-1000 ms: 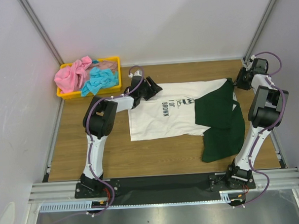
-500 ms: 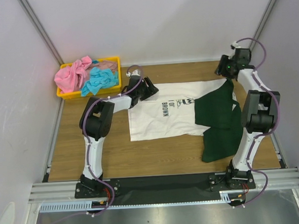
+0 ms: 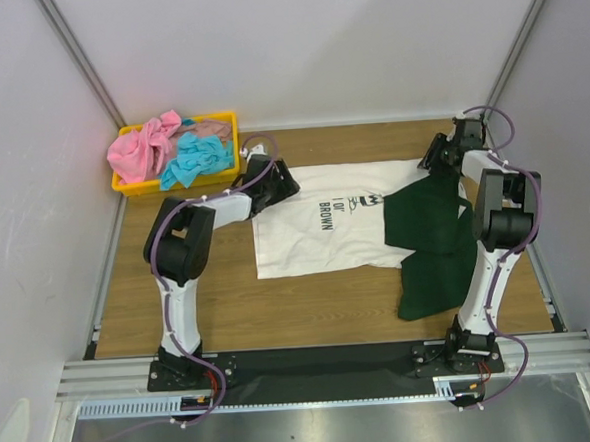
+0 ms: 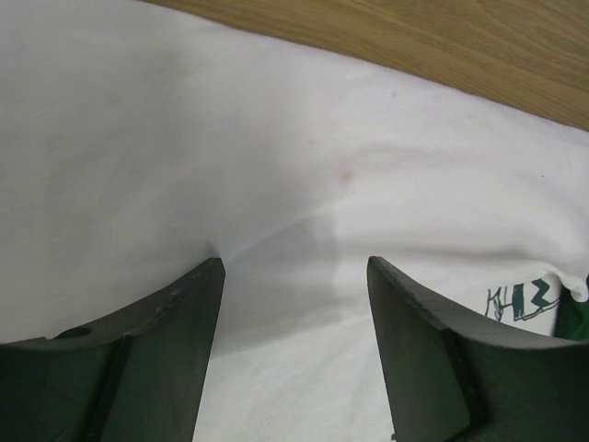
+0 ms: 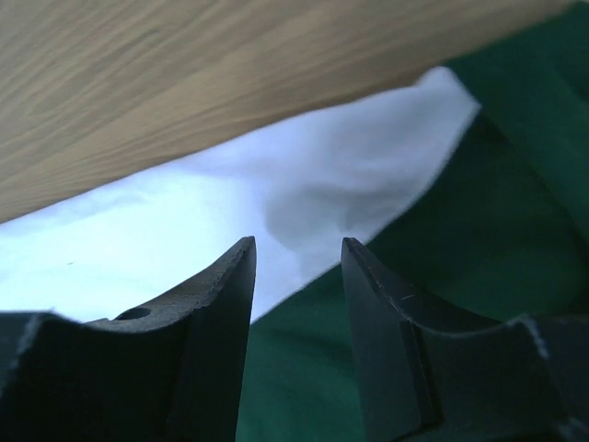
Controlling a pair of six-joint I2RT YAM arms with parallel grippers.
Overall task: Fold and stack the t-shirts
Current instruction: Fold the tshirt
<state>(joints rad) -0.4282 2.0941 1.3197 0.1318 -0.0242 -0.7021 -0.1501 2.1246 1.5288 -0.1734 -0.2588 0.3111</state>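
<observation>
The white t-shirt (image 3: 311,235) with black print lies flat on the table, its dark green sleeves (image 3: 431,238) folded over its right part. My left gripper (image 3: 283,186) hovers low over the shirt's far left corner. In the left wrist view its jaws (image 4: 294,262) stand open over plain white cloth with nothing pinched. My right gripper (image 3: 435,159) is at the shirt's far right edge. It is open too (image 5: 296,244), above the line where white cloth meets green (image 5: 479,212). A pink t-shirt (image 3: 140,150) and a turquoise one (image 3: 196,159) lie crumpled in the tray.
The yellow plastic tray (image 3: 178,184) sits at the far left corner of the wooden table (image 3: 199,297). White walls with metal posts close in the table on the left, back and right. Bare wood shows beyond the shirt's far edge (image 5: 184,83).
The right arm swung in from the far right corner and came to the shirt's far right edge. The left gripper slid a little left and nearer along the shirt's far left corner.
</observation>
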